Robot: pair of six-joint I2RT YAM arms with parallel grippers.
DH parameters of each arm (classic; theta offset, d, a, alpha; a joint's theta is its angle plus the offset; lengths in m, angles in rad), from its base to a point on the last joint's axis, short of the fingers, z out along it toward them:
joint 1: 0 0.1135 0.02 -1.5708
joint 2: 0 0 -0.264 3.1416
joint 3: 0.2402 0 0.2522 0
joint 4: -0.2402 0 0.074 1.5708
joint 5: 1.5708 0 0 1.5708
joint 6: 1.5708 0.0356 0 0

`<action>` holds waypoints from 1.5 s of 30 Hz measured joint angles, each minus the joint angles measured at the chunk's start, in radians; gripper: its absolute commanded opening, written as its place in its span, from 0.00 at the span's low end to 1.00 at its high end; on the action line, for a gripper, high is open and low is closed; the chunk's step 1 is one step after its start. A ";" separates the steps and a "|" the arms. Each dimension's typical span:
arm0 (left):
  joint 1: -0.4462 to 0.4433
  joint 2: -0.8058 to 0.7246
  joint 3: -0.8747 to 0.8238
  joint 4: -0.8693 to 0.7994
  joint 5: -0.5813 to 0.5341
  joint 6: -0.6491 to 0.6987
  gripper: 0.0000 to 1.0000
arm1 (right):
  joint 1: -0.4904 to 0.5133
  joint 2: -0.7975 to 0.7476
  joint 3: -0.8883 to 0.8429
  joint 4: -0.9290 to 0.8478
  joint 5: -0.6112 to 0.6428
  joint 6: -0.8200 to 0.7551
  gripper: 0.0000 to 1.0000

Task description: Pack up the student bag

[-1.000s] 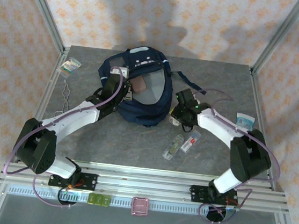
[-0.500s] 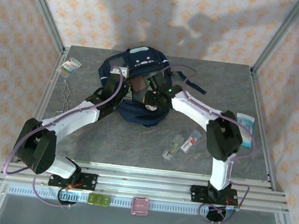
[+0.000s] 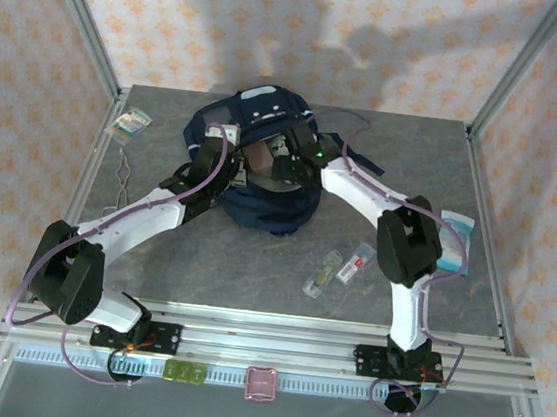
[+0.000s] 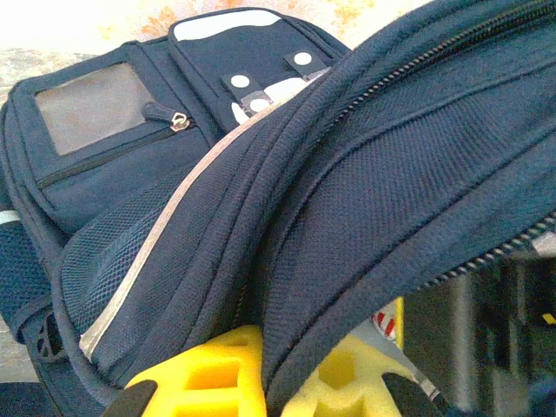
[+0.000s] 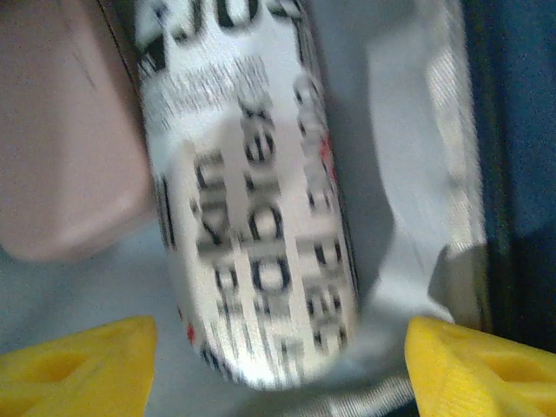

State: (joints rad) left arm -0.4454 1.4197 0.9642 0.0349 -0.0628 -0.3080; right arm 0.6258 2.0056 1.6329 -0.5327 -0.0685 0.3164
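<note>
Student bag, place: the student bag (image 3: 259,206) lies on the grey surface (image 3: 251,276) near the middle of the far edge, a little toward the left side, with its mouth open upward.
Student bag, look: navy-blue fabric and the largest thing on the surface. It has white patches with dark-rimmed snap dots at the top, a greyish window pocket (image 4: 87,104) and a small metal zip pull (image 4: 178,122). A grey stripe (image 4: 165,234) curves down the front above a mesh panel, and a long zip runs along the open rim.
Left pincer: the left pincer (image 4: 268,387) is clamped on a fold of the bag's rim, with blue fabric pinched between its yellow fingers.
Right pincer: the right pincer (image 5: 278,365) is inside the bag's mouth. Its yellow tips stand wide apart and grip nothing.
Inside the bag: a white tube (image 5: 252,217) lies between the right pincer's tips against pale lining, with a pink item (image 5: 61,148) just beside it.
Writing: rows of black letters with small red marks cover the tube, too blurred to read. No readable brand shows on the bag.
Elsewhere on the surface: a slim clear packet (image 3: 326,272) and a red-marked packet (image 3: 358,263) lie near the near edge, right of the middle. A greenish packet (image 3: 130,123) lies by the far left corner and a pale blue packet (image 3: 457,229) at the right edge.
</note>
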 measured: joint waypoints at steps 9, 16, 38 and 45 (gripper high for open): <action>0.000 0.000 0.000 0.000 0.004 -0.002 0.00 | 0.002 -0.190 -0.161 0.103 -0.049 0.052 0.08; 0.000 0.000 0.000 0.000 0.008 -0.009 0.00 | -0.001 -0.103 -0.195 0.170 -0.070 0.077 0.06; -0.023 0.000 -0.005 0.000 0.055 -0.058 0.00 | -0.104 0.110 -0.097 0.608 -0.167 0.158 0.10; -0.064 0.006 0.010 -0.045 0.033 -0.087 0.00 | -0.108 -0.098 -0.357 0.641 -0.210 0.138 0.27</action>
State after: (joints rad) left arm -0.5091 1.4258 0.9737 -0.0097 -0.0296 -0.3946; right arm 0.5182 1.9076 1.2762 0.1085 -0.2783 0.4541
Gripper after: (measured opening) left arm 0.054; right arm 0.238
